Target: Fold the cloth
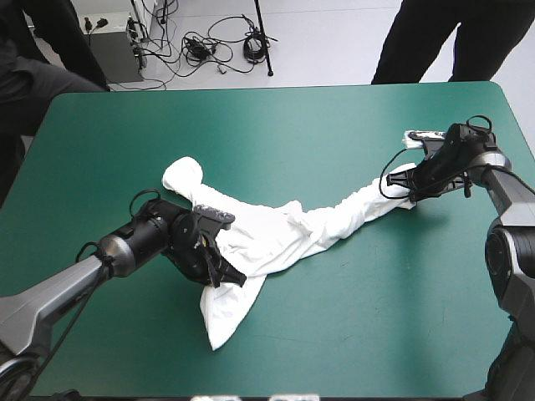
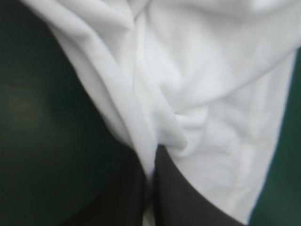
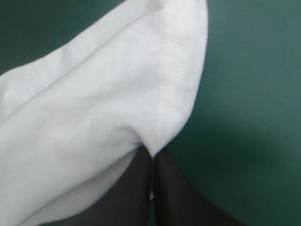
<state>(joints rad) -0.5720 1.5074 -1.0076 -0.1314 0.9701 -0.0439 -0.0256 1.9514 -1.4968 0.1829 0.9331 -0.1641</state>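
One white short-sleeved T-shirt (image 1: 276, 230), crumpled, lying long across teal-green cover (image 1: 334, 134) | two black-fingered grippers: left gripper (image 1: 230, 274); right gripper (image 1: 408, 199); each clamped on T-shirt

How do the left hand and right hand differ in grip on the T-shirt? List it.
The left hand pinches bunched folds in the wide part of the T-shirt; the right hand pinches a flat, stitched hem at its stretched-out end. The left hand sits left of centre on the table, the right hand near its right edge. Both are shut on the T-shirt.
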